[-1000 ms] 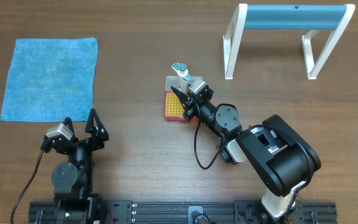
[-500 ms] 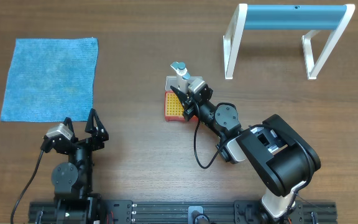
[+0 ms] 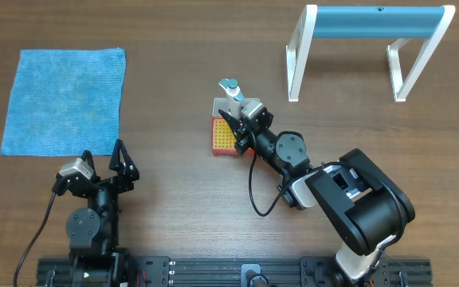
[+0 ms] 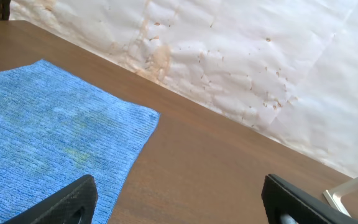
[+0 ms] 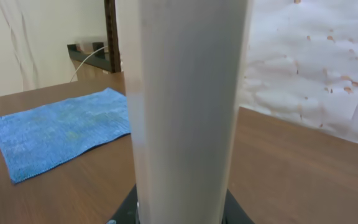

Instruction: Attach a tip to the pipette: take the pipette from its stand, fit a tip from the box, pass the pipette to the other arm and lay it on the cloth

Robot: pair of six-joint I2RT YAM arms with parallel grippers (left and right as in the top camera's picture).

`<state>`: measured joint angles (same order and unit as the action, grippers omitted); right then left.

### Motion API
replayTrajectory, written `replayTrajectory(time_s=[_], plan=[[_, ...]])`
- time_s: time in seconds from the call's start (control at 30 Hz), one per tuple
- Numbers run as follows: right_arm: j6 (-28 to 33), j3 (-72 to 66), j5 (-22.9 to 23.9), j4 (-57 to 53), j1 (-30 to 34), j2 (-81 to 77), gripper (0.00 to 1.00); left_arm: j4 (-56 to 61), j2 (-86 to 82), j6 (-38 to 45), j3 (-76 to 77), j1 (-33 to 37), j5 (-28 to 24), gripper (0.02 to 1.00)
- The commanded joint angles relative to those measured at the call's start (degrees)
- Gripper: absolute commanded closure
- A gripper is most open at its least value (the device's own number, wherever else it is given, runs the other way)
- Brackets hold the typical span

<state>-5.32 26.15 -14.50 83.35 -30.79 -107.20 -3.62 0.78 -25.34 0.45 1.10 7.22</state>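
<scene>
The pipette (image 3: 231,89) stands upright over the orange tip box (image 3: 222,137) in the middle of the table, its blue top showing in the top view. My right gripper (image 3: 239,118) is shut on it. In the right wrist view the white pipette body (image 5: 185,106) stands close in front of the camera and hides the tip box. The blue cloth (image 3: 64,100) lies flat at the far left and also appears as the cloth (image 5: 61,134) and the cloth (image 4: 42,124) in the wrist views. My left gripper (image 3: 102,149) sits open near its base, just below the cloth, holding nothing.
The pipette stand (image 3: 373,21), white legs with a blue bar, is at the back right; one leg of the stand (image 4: 353,186) shows in the left wrist view. Bare wooden table (image 3: 174,72) lies between cloth and tip box.
</scene>
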Motion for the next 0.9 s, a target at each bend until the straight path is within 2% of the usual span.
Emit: replayTrajectory(time_s=[0.03,0.43,0.57,0.7,0.8,0.87,0.9], plan=[[-0.4,0.1,0.5,0.4,0.4,2.9,0.928,-0.3,-0.3,1.0,-0.1,0.3,-0.3,0.161],[-0.4,1.6,0.5,0.3,0.4,8.9,0.928,-0.3,-0.3,0.9,-0.1,0.3,-0.3,0.161],[-0.4,3.0,0.0,-6.3,0.3,16.4,0.928,-0.3,-0.3,1.0,-0.1,0.3,-0.3,0.161],[-0.4,8.9,-5.4,-32.4,0.3,28.4,0.925,-0.3,-0.3,1.0,-0.1,0.3,-0.3,0.161],[-0.4,19.4,-8.8,-64.1,-0.1,35.6,0.925,-0.3,-0.3,1.0,-0.1,0.3,-0.3,0.161],[-0.4,28.9,-8.7,-86.1,-0.1,37.1,0.925,-0.3,-0.3,1.0,-0.1,0.3,-0.3,0.159],[-0.4,31.3,-8.7,-91.1,-0.1,37.0,0.925,-0.3,-0.3,1.0,-0.1,0.3,-0.3,0.161]])
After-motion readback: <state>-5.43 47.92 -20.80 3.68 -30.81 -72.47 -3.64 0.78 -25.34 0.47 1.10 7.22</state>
